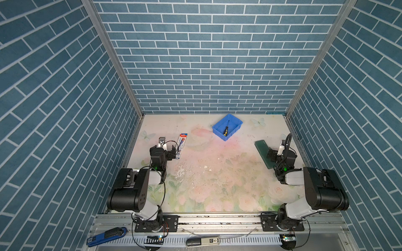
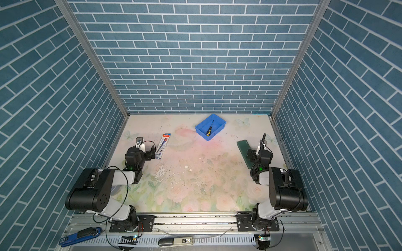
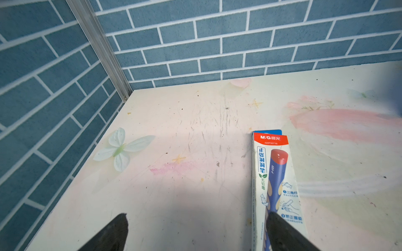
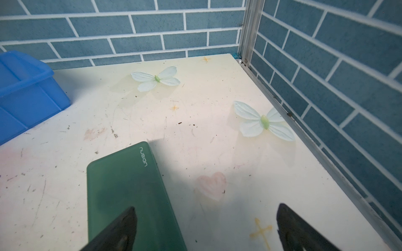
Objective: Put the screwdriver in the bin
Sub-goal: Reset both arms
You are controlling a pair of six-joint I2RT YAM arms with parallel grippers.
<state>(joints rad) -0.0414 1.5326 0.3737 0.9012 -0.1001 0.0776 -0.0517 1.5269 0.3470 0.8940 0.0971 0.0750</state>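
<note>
Screwdriver [image 1: 226,128] is in neither gripper. Left gripper [image 3: 196,217] stands open and empty near the tabletop's left edge, one finger over a pencil package [image 3: 274,173]. Right gripper [image 4: 206,208] stands open and empty near the right edge, one finger over a green case [image 4: 126,184]. The screwdriver lies inside the bin [image 1: 233,132], near the middle of the far edge.
</note>
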